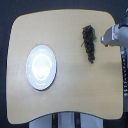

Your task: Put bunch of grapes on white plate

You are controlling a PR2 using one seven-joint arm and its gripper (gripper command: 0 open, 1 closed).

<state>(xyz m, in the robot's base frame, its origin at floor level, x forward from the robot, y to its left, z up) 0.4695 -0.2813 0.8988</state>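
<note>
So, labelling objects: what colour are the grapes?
Dark purple-black, on the bunch of grapes; exterior view.

The end effector [106, 39] is blurred (jaws unreadable), its arm cut off at the exterior view's right edge.

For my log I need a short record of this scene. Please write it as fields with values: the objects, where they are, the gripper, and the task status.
surface: light wooden table with rounded corners
plate: round glossy white plate, at the exterior view's left, nothing on it
grapes: long cluster of dark purple-black grapes with some green at its top end, lying on the table at the exterior view's right, apart from the plate
gripper: grey gripper, beside the grapes at the right edge; too blurred to tell if open
task status: grapes not yet on plate
</note>
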